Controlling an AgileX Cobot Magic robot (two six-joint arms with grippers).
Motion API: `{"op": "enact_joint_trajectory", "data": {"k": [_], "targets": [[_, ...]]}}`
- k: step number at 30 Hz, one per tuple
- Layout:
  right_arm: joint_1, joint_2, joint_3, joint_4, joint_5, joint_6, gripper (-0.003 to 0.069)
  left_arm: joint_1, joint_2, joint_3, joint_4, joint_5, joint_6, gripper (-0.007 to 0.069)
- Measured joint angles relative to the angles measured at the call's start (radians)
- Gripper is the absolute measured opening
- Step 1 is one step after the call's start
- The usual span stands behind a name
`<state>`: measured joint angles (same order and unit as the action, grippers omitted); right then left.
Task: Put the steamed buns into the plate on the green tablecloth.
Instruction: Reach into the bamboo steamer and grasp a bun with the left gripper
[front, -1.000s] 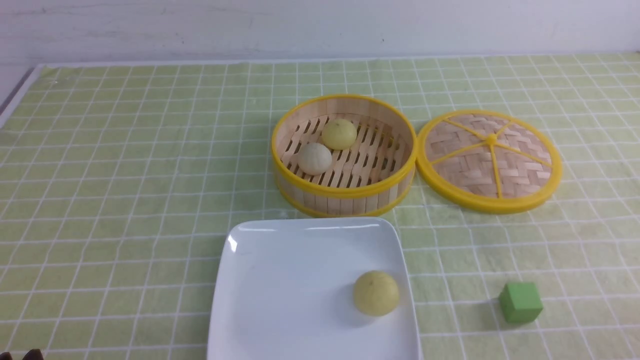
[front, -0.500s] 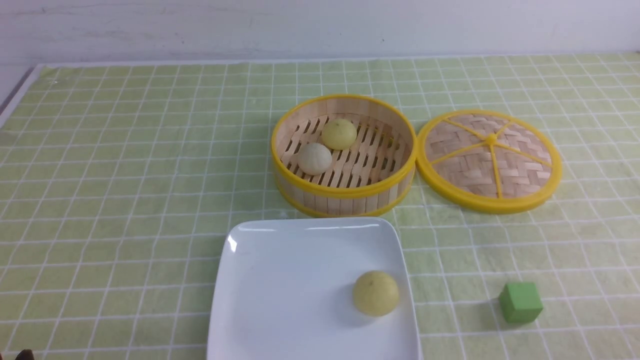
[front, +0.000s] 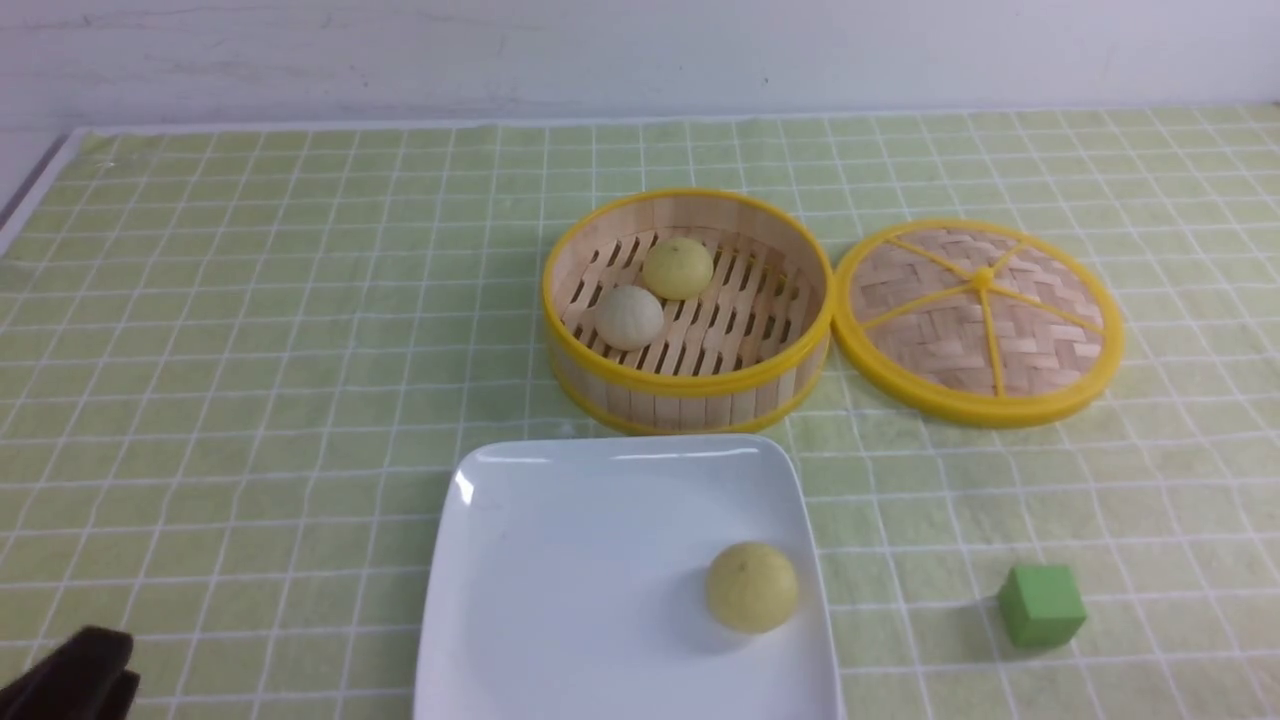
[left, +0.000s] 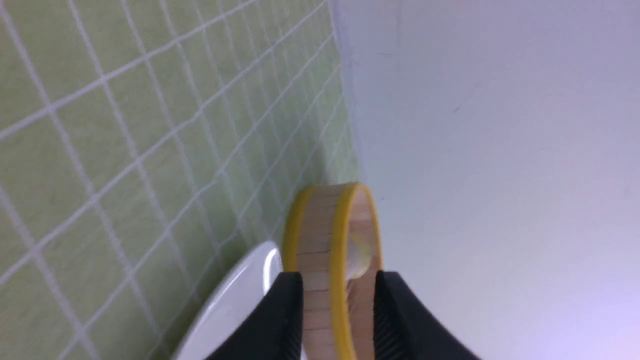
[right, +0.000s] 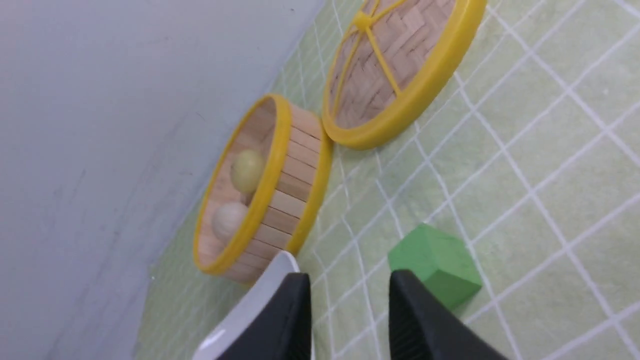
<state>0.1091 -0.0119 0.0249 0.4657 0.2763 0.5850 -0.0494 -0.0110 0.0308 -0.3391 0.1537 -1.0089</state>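
Fetching the second: left fingers (left: 280, 320) and right fingers (right: 290, 320) released, empty; left must reach the white bun (front: 629, 316) in the centre-frame steamer (front: 690, 385).

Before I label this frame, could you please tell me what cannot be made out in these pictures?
Left gripper: front view, cropped by the bottom-left corner.
Right gripper: absent from front view; only fingertips show in right wrist view.
Plate: near edge cut off by front view's bottom.
Whitish bun: left wrist view, mostly behind the steamer basket rim.
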Motion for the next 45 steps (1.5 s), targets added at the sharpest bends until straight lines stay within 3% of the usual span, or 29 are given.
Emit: {"op": "enact_joint_trajectory", "data": {"k": [3, 5, 6, 8, 9, 10, 11, 12, 14, 17, 18, 20, 24, 26, 31, 35, 41, 45], "targets": [[0.0, 0.001, -0.071, -0.035, -0.037, -0.045, 0.0203, -0.012, 0.0, -0.067, 0.071, -0.081, 0.062, 0.017], [0.0, 0.044, -0.211, -0.114, -0.026, -0.119, 0.0131, -0.02, 0.021, -0.214, 0.16, -0.044, 0.16, 0.0078], [0.0, 0.058, -0.242, -0.122, -0.02, -0.134, 0.0123, -0.02, 0.026, -0.229, 0.16, -0.034, 0.16, 0.0069], [0.0, 0.18, -0.424, -0.249, 0.143, -0.204, 0.0016, -0.022, 0.161, -0.436, 0.252, 0.178, 0.281, 0.0009], [0.0, 0.18, -0.438, -0.249, 0.143, -0.208, 0.0016, -0.023, 0.175, -0.451, 0.263, 0.2, 0.299, 0.0007], [0.0, 0.245, -0.502, -0.296, 0.239, -0.223, -0.0005, -0.023, 0.236, -0.502, 0.281, 0.318, 0.335, 0.0002], [0.0, 0.372, -0.582, -0.373, 0.435, -0.236, -0.0012, -0.023, 0.404, -0.6, 0.306, 0.532, 0.414, 0.0002], [0.0, 0.401, -0.598, -0.387, 0.479, -0.237, -0.0012, -0.023, 0.421, -0.607, 0.31, 0.554, 0.43, 0.0002], [0.0, 0.567, -0.657, -0.438, 0.701, -0.248, -0.0012, -0.023, 0.63, -0.671, 0.322, 0.758, 0.548, 0.0002], [0.0, 0.709, -0.671, -0.431, 0.793, -0.301, -0.0011, -0.023, 0.84, -0.747, 0.331, 0.847, 0.678, 0.0002], [0.0, 0.79, -0.674, -0.402, 0.806, -0.381, -0.0008, -0.024, 0.983, -0.826, 0.324, 0.866, 0.76, 0.0002], [0.0, 0.868, -0.677, -0.347, 0.8, -0.479, -0.0005, -0.024, 1.14, -0.931, 0.292, 0.877, 0.816, 0.0002], [0.008, 0.958, -0.677, -0.282, 0.776, -0.571, 0.001, -0.034, 1.362, -1.113, 0.163, 0.924, 0.936, 0.0002], [0.009, 0.977, -0.677, -0.269, 0.76, -0.585, 0.0031, -0.09, 1.524, -1.227, 0.09, 0.935, 0.985, 0.0006], [0.009, 0.974, -0.678, -0.271, 0.726, -0.595, 0.0083, -0.229, 1.737, -1.434, 0.091, 0.955, 0.985, 0.0053], [0.009, 0.974, -0.678, -0.277, 0.72, -0.595, 0.0134, -0.351, 1.976, -1.754, 0.165, 1.03, 0.944, 0.0202], [0.009, 0.973, -0.678, -0.285, 0.703, -0.595, 0.0171, -0.414, 2.231, -2.147, 0.255, 1.07, 0.864, 0.0405], [0.009, 0.972, -0.678, -0.286, 0.697, -0.595, 0.0183, -0.429, 2.366, -2.347, 0.271, 1.077, 0.857, 0.0443]]}}
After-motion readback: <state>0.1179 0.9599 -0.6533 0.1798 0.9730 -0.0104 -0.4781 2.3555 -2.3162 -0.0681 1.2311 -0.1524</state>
